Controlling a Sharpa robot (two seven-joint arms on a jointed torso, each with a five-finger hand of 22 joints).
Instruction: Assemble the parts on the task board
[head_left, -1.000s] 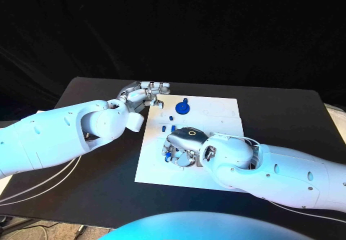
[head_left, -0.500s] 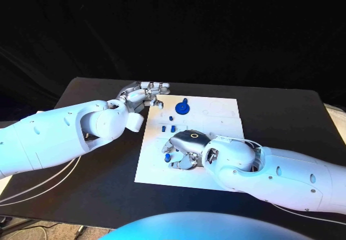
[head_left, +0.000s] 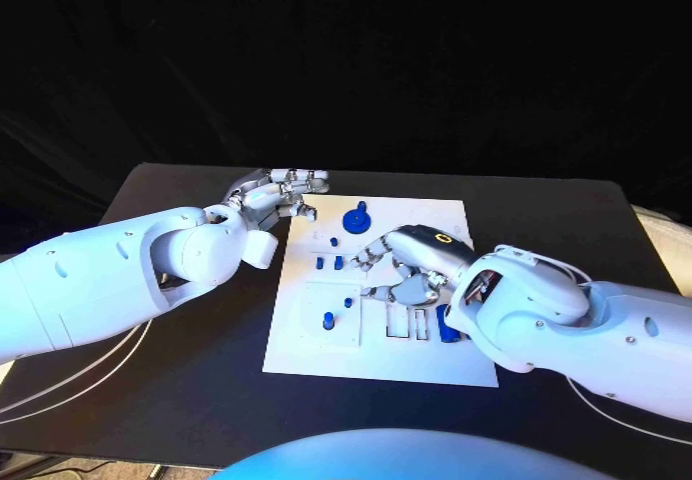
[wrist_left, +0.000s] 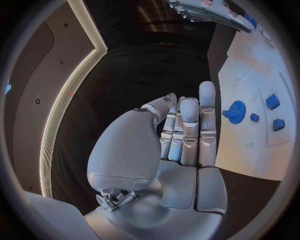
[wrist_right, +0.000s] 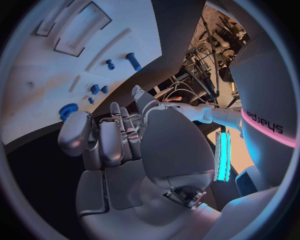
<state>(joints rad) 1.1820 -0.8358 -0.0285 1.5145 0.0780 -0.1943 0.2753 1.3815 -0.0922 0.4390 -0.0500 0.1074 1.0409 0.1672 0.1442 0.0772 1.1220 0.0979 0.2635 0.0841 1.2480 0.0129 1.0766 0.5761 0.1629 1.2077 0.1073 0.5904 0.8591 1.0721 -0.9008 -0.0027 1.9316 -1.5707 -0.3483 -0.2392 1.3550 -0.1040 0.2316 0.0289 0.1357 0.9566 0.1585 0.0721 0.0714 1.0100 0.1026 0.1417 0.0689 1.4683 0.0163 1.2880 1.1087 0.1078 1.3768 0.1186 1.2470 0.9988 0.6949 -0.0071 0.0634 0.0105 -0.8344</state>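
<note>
Silver robot hands over a white task board

Silver-fingered, the right robot hand hovers above the middle of the task board, palm down, fingers loosely curled and apart, holding nothing; its wrist view shows the same empty fingers. The robot's body bears the word "sharpa" in that view. The left robot hand sits at the board's far left corner over the black surface, fingers straight and side by side, empty.

On the board, a blue gear lies near the far edge. Two small blue blocks lie side by side just left of the right robot hand, with a blue peg nearer the robot. Rectangular recesses show beside the right wrist, with a blue part next to them.
</note>
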